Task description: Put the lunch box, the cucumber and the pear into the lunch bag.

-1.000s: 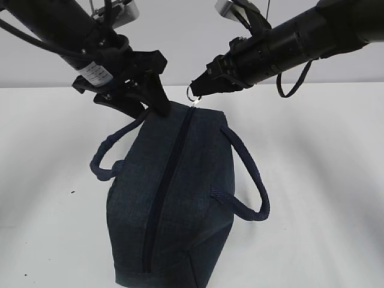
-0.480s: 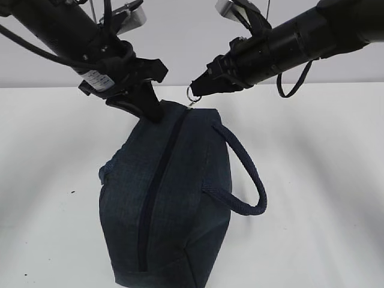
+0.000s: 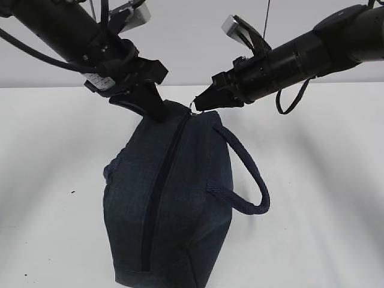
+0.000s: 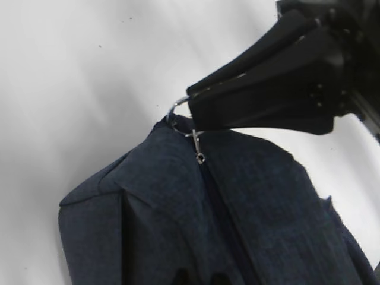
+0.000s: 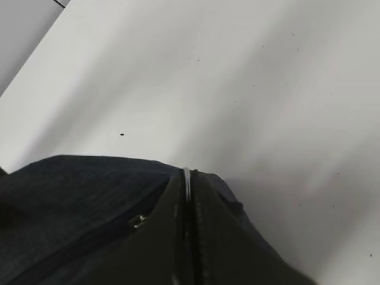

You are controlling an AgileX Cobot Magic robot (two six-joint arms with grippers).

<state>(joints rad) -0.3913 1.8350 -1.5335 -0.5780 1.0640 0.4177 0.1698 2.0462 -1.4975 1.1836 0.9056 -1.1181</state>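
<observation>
Dark navy lunch bag [image 3: 174,204], zipper seemingly closed, both grippers pinching its top.

The left arm is being shown slanting down from the upper left of the exterior frame, its wrist angled toward the centre. The left gripper [image 3: 157,111] is being held with its jaws pinched together, tips pointing down and right. The right arm is being extended in from the upper right edge, sloping down toward the middle. The right gripper [image 3: 197,106] is being kept closed, its tips [image 4: 193,105] meeting at a narrow point.
</observation>
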